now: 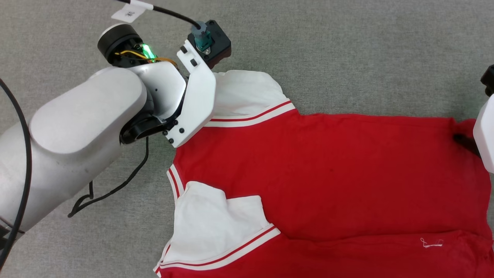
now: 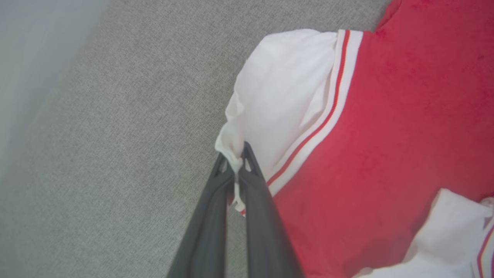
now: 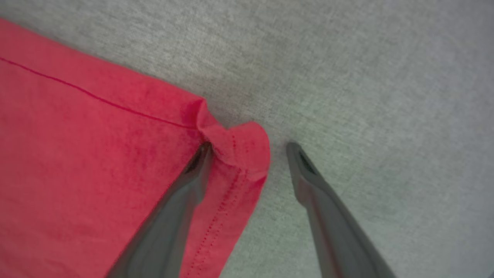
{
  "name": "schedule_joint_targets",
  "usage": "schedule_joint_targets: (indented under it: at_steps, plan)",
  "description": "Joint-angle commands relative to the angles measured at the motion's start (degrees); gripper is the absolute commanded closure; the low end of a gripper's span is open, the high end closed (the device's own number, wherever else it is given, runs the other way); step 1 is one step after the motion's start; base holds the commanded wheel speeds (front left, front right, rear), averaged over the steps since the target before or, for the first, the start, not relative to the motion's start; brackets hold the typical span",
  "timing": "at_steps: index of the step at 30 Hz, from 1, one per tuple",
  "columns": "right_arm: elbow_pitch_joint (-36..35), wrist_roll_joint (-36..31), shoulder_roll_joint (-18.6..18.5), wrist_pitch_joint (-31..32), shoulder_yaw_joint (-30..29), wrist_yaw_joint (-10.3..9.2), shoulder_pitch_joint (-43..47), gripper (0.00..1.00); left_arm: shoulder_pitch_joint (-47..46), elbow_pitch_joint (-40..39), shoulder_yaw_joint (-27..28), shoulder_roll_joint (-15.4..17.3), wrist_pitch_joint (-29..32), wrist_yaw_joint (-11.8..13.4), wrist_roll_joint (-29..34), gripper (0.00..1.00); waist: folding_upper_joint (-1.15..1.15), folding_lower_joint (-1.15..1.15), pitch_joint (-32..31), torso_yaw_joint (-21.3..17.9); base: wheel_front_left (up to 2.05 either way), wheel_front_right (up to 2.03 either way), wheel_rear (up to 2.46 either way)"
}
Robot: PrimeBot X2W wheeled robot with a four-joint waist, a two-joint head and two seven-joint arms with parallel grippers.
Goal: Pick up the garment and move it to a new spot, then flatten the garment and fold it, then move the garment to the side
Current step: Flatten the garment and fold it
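The garment [image 1: 328, 173], a red T-shirt with white sleeves, lies spread on the grey surface with its hem toward the right. In the left wrist view my left gripper [image 2: 235, 160] is shut on the edge of the far white sleeve [image 2: 285, 88], pinching a small fold of it. The gripper's own white housing covers that grip in the head view. My right gripper [image 3: 249, 148] is open around the bunched red hem corner [image 3: 239, 144]: one finger rests on the fabric, the other on bare surface. The near sleeve [image 1: 216, 227] lies folded onto the body, and a white thread mark [image 1: 431, 243] sits near the hem.
Grey felt-like surface [image 1: 347, 50] stretches all around the shirt. A black cable [image 1: 115, 185] hangs from my left arm to the surface, and a white tag [image 1: 129, 11] hangs on another cable at the top. My right arm's pale housing [image 1: 484, 131] is at the right edge.
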Motion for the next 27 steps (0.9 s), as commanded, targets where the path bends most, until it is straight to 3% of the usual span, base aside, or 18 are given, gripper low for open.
schedule_joint_targets:
  at_steps: [1,3,4,5,12,18,27]
  plan:
    - [1.6,0.7,2.2,0.0,2.5,-0.01,2.6,0.0,-0.4,0.1,0.1,-0.2,-0.3,0.0,0.2,1.0,0.0,0.0,0.3,0.2,0.0,0.0,0.0]
    - [2.5,1.7,3.0,0.0,3.9,0.07,3.5,0.0,-0.4,0.4,0.1,-0.1,-0.5,0.0,0.2,1.0,0.0,0.0,0.3,0.0,0.0,0.0,0.0]
    - [2.7,1.7,3.2,-0.7,4.2,0.07,3.4,0.69,-0.3,0.6,0.1,-0.1,-0.6,0.0,0.2,1.0,0.0,0.0,0.1,-0.1,0.0,0.0,0.0]
    - [3.8,1.9,2.9,-2.4,4.7,0.06,3.0,1.0,1.1,1.4,0.1,0.1,-1.0,0.0,0.1,1.0,0.0,0.0,-1.2,-0.6,0.0,0.0,0.0]
    - [3.8,1.2,2.5,-11.3,5.1,-0.01,2.2,1.0,5.5,3.8,0.1,-0.6,-4.2,0.0,-1.2,1.0,0.0,0.0,-7.6,-1.3,0.0,0.0,0.0]
    - [2.7,1.6,2.0,-19.7,6.1,-0.02,6.6,1.0,11.5,3.7,0.1,-0.1,-6.4,0.0,-1.9,1.0,0.0,0.0,-15.4,-1.9,0.0,0.0,0.0]
    - [0.5,1.5,0.9,-25.1,5.2,-0.02,14.1,1.0,19.9,0.4,0.1,2.2,-7.3,0.0,-2.4,1.0,0.0,0.0,-22.6,-1.8,0.0,0.0,0.0]
